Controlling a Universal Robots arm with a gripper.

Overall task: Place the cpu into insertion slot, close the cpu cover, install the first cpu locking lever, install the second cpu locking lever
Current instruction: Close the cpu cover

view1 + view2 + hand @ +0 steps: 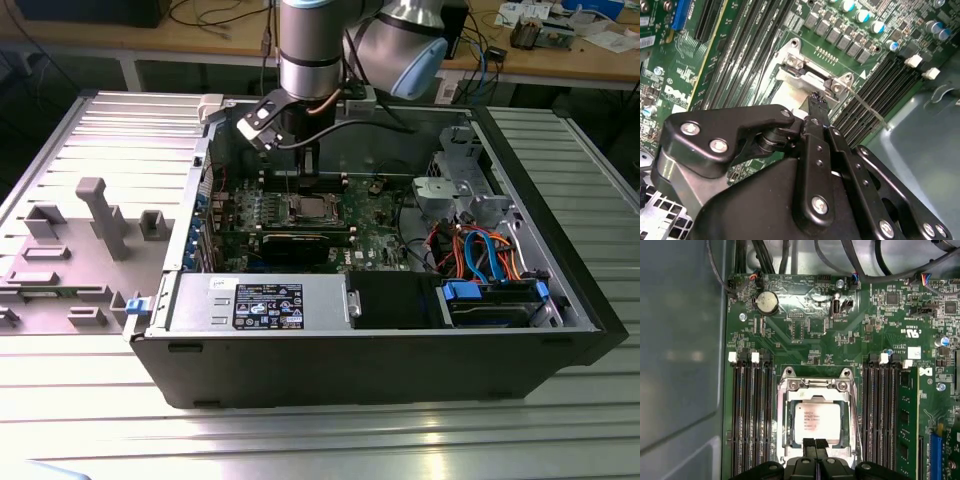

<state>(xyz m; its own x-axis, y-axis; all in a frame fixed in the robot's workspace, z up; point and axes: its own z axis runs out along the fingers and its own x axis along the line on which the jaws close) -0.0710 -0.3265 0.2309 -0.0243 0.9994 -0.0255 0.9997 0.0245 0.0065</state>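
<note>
**A:** So what's the pincer [815, 442] doing, open or not?

**B:** Clenched, far as I can see. In the first wrist view its two black fingertips [810, 444] sit pressed together with nothing between them. They're right at the edge of the cpu [816, 422]. Can't tell if they actually touch it.

**A:** And the chip itself?

**B:** It's lying flat in the insertion slot [781, 405], silver top up. The cpu cover [815, 396] is down around it like a frame. All of that sits on the green motherboard [805, 330], between the memory slots [750, 415].

**A:** Levers?

**B:** The second wrist view shows one thin metal lever [867, 107] running from a socket corner out over the memory slots. No idea if it's latched. In the exterior view the arm [305, 50] drops straight into the open computer case [350, 365], right above the socket.
</note>
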